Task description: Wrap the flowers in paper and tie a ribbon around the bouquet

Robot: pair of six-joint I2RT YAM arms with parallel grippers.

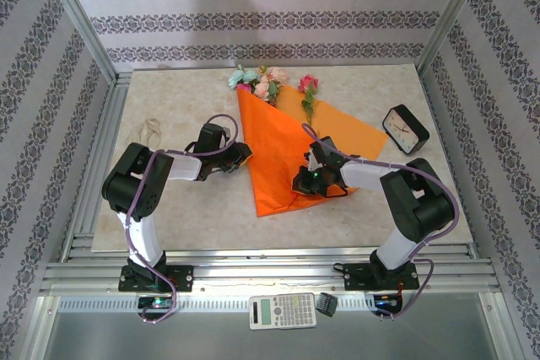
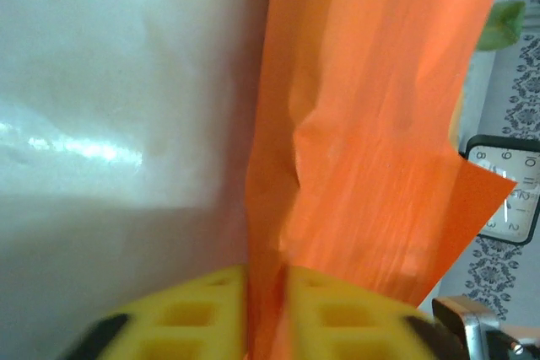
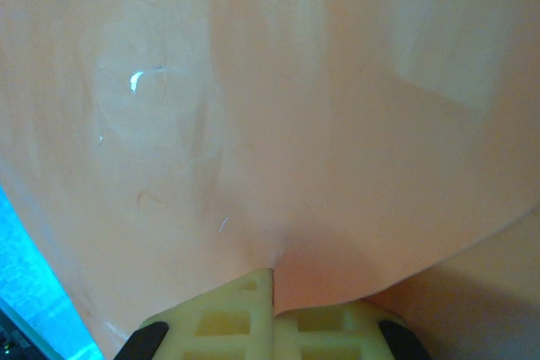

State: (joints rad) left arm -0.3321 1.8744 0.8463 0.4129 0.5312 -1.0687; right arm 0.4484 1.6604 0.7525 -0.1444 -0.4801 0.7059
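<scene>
straddling the left edge of the paper (image 1: 278,149) with the left gripper (image 1: 243,155), fingers (image 2: 194,318) slightly open around the sheet. nipping its lower right fold with the right gripper (image 1: 299,184), clamped on it. lying folded mid-table over the flowers (image 1: 260,82), blooms at the far end. leaving the ribbon (image 1: 152,131) well apart, far left.

A lab robot cell: aluminium frame (image 1: 86,27) posts in the upper corners, wallpapered panels (image 1: 270,14) boxing a tabletop (image 1: 194,208), two arms (image 1: 139,200) bolted to rails (image 1: 270,276) along the bottom.
</scene>
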